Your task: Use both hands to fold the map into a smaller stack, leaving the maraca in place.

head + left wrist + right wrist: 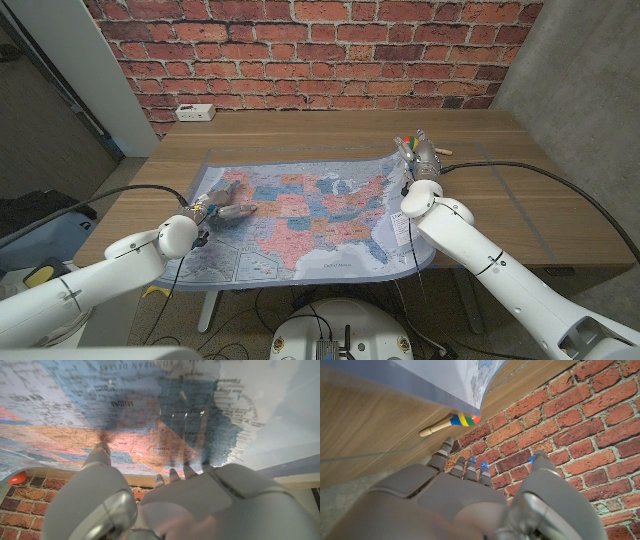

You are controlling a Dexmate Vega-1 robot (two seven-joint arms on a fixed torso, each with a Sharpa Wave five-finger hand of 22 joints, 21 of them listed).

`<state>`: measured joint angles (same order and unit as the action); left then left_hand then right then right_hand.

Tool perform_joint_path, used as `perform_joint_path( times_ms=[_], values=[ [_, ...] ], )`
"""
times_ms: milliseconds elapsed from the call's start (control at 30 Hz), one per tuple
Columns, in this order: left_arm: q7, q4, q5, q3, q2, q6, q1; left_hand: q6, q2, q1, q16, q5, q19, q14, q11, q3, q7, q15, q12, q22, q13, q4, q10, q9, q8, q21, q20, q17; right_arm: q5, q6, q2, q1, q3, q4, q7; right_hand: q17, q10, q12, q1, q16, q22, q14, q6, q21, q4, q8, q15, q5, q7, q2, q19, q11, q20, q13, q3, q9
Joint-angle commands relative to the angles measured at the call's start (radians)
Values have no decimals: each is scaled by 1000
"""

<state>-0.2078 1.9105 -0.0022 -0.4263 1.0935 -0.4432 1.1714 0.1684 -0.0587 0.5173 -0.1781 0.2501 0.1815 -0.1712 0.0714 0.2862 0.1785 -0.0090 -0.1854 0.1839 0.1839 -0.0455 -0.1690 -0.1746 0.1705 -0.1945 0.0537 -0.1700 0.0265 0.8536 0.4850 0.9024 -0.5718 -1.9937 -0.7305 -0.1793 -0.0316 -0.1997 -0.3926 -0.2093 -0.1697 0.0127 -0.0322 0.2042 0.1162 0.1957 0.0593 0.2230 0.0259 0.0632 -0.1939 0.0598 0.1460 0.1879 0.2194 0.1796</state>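
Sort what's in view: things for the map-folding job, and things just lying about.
For the job:
map
maraca, which stays put
left hand
right hand

Just lying about:
white power strip at the table's far edge, against the brick wall

Maraca (412,146) crowds map (300,215) far right corner; table (300,135) beyond bare.

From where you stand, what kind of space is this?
Probably an indoor robot test room, not a home: a red brick wall, a plain wooden table with an unfolded United States map, and a white power strip at the back.
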Motion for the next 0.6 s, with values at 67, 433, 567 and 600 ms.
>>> perform_joint_path(
  times_ms=[67, 433, 567, 600],
  values=[
    [46, -119, -31, -66, -58, 66, -73, 142, 4, -5, -2, 1, 3, -131, -5, -4, 5, -8, -9, 7, 2, 2, -140, -3, 7, -12, -4, -4, 28, 464, -53, -115, -25, -45, 40, -5, -39, -12, 8, -12, -5, 51, -61, 13, 10, 17, 15, -14, 16, -32, -42, 9, 11, 3, -11, 4],
    [58, -153, -36, -90, -72, 88, -103, 163, 6, -10, 0, 1, 4, -137, -6, -11, 8, -11, -8, 7, 2, 5, -148, -3, 3, -12, -7, -4, 173, 542, -32, -185, -39, -26, 14, -16, -199, -43, 20, -54, -11, 236, -219, 50, 8, 41, -5, -10, 62, -47, -209, 57, -2, 12, -33, 10],
    [60, -160, -34, -94, -72, 99, -110, 167, 6, -12, 2, 1, 6, -143, -6, -14, 8, -15, -6, 7, 2, 5, -154, -3, 3, -12, -10, -4, 358, 542, 15, -229, -72, -17, -127, -29, -276, -61, -2, -89, -15, 336, -286, 72, 17, 51, -12, -6, 75, -34, -291, 72, -18, 18, -27, 13],
    [59, -159, -34, -95, -74, 92, -112, 170, 6, -13, 2, 1, 7, -146, -7, -14, 7, -15, -6, 7, 2, 6, -156, -3, 2, -11, -11, -4, 409, 542, 26, -242, -80, -14, -165, -38, -324, -75, -21, -109, -17, 384, -324, 83, 24, 58, -19, -4, 80, -30, -332, 80, -26, 21, -23, 14]
  ],
)
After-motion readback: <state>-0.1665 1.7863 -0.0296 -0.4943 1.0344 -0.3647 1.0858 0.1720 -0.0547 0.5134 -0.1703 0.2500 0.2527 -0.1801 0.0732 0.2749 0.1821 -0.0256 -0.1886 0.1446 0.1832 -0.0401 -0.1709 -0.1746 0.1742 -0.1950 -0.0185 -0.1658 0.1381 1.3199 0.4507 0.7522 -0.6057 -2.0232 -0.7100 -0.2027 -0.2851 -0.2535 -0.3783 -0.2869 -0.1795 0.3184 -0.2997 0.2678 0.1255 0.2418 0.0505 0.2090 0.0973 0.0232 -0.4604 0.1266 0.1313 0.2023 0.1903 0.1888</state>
